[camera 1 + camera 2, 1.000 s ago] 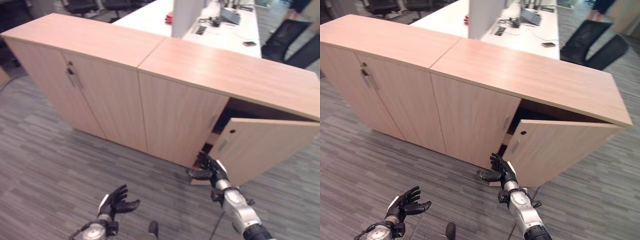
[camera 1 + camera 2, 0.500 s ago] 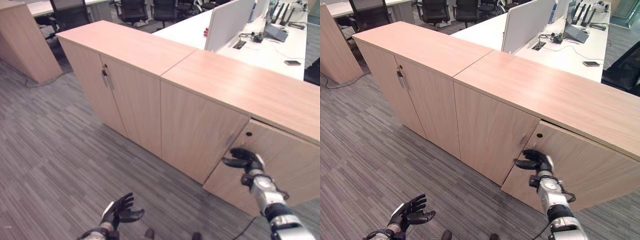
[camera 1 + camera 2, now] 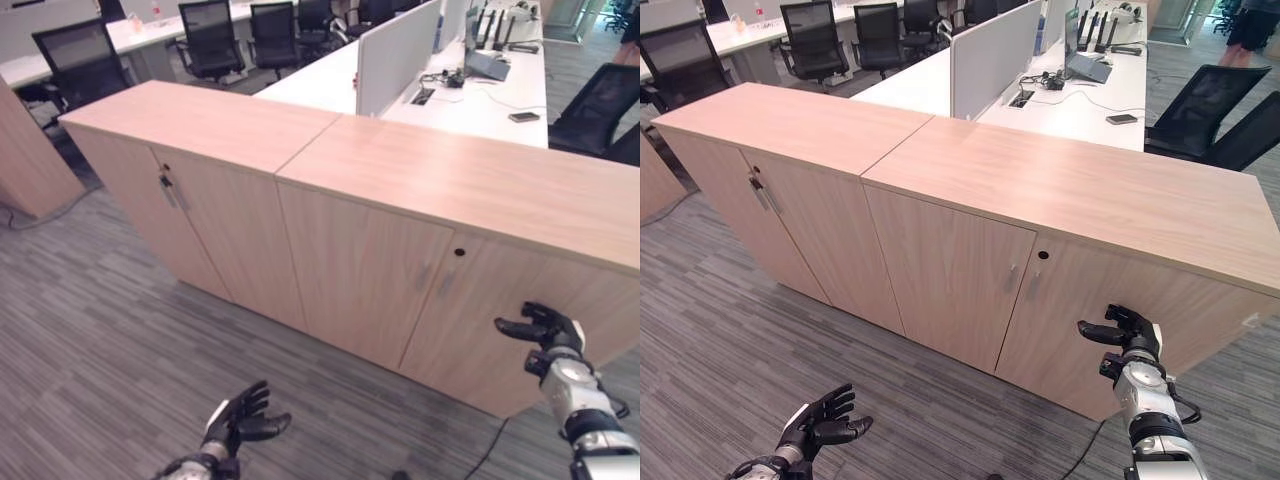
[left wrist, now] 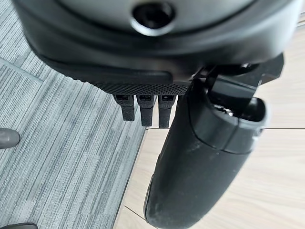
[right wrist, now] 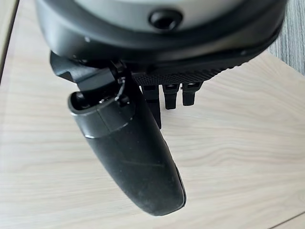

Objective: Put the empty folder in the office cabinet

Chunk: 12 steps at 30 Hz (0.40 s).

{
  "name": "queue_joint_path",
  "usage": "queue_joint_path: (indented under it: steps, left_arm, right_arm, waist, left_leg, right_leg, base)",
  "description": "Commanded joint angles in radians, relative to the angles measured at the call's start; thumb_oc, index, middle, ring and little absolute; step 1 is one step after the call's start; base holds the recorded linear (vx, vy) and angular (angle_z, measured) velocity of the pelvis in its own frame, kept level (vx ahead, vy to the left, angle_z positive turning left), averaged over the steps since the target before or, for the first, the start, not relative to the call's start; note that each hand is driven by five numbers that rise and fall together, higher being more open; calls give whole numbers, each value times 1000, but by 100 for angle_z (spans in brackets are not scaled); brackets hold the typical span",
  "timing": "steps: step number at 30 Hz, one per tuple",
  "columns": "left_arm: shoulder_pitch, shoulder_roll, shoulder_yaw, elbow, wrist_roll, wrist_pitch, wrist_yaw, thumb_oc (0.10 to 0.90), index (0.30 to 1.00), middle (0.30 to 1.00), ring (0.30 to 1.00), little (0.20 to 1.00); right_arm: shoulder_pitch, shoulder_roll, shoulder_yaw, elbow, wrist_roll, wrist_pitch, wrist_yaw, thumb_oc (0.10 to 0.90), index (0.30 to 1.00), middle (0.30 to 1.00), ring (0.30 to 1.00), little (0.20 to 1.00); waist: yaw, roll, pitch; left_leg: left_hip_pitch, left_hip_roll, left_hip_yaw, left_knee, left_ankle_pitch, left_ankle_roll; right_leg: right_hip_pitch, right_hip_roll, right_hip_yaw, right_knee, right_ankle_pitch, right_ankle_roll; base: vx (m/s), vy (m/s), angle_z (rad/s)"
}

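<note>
The right hand (image 3: 1127, 335) is open, its fingers spread against the rightmost door (image 3: 1180, 310) of the cabinet (image 3: 1040, 190), and it holds nothing. All the cabinet doors are closed. The left hand (image 3: 820, 425) hangs low over the grey carpet (image 3: 710, 310), fingers loosely open and empty. I cannot see the folder. Behind the cabinet stands a white desk (image 3: 1080, 95) with black chairs (image 3: 815, 35).

We saw a matt light-wood-grain cabinet (image 3: 1040, 210), grey ribbed carpet on the floor (image 3: 720, 330), and smooth dark plastic on the right hand (image 5: 128, 152).
</note>
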Motion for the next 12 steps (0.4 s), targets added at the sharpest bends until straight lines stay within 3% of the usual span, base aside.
queue_joint_path:
  steps: [1,4,8,12]
  left_arm:
    - [-42,2,3,-45,-8,-70,-4,800,900,900,900,900]
    - [-44,-34,43,-40,10,-67,11,800,900,900,900,900]
    - [-32,-69,87,-42,42,-75,27,800,900,900,900,900]
    - [-20,-79,99,-46,49,-79,33,800,900,900,900,900]
  right_arm:
    - [-33,-9,9,-127,-51,-93,24,800,900,900,900,900]
    - [148,121,45,-361,-106,-100,83,800,900,900,900,900]
    - [333,209,90,-528,-179,-104,155,800,900,900,900,900]
    - [411,257,132,-528,-200,-101,187,800,900,900,900,900]
  waist:
    - [10,-25,-29]
    - [-13,-20,-23]
    - [-33,-19,-19]
    - [-42,-21,-14]
  left_leg:
    - [6,14,35,-3,-79,-27]
    - [7,15,40,-3,-78,-25]
    - [6,17,35,-3,-78,-25]
    - [2,19,30,-3,-76,-25]
  right_leg:
    - [79,-67,-78,7,-103,97]
    - [79,-67,-69,7,-104,92]
    - [75,-65,-64,7,-108,88]
    - [67,-62,-58,7,-107,87]
  base:
    - [-15,6,-4]
    - [-14,11,-7]
    - [-10,7,-5]
    - [-12,7,-2]
